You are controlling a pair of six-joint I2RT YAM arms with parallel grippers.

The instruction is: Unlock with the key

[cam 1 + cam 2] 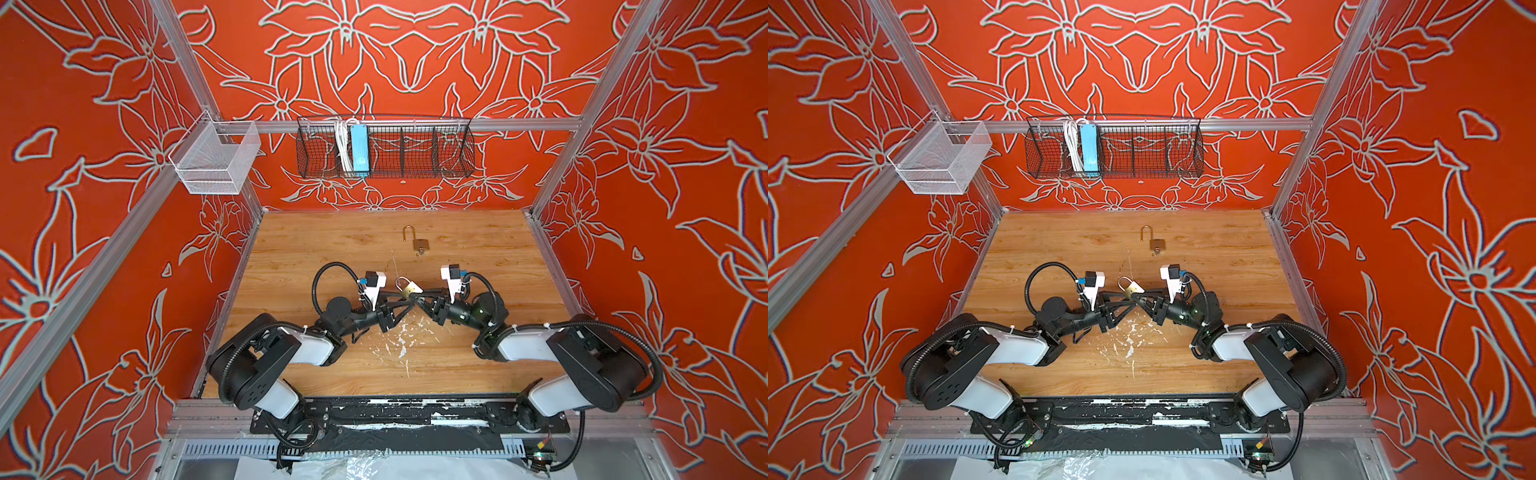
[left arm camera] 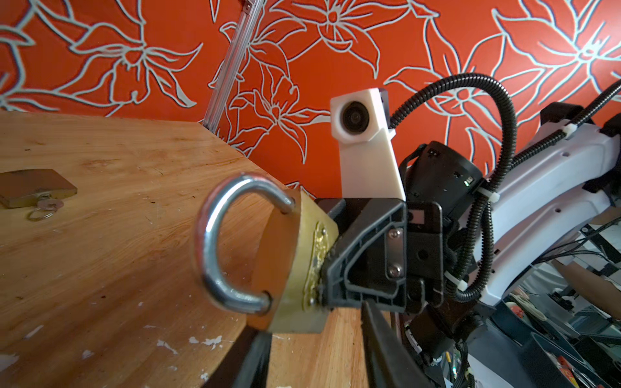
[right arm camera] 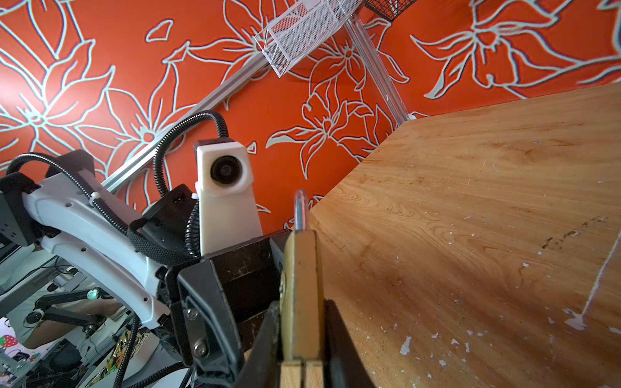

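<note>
Worn wooden tabletop [image 1: 316, 257]; right gripper [image 3: 302, 307], centre, clamped on the flat faces of the brass padlock with silver shackle [image 2: 295, 255], held off the surface, shackle seated; left gripper [image 2: 312, 322], jaws apart either side of that lock's lower end, no key seen in them; second brass padlock [image 1: 419, 244], far centre, shackle open, small ringed key [image 2: 50, 204] in its base. Advice: keep the right clamp firm; left likely needs that key, pinched by the bow, entered straight, turned gently.

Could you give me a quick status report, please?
Right tool shut on padlock, lifted. Left tool open alongside. Shackle shut. Key in open second padlock farther back. Nothing in the way.
</note>
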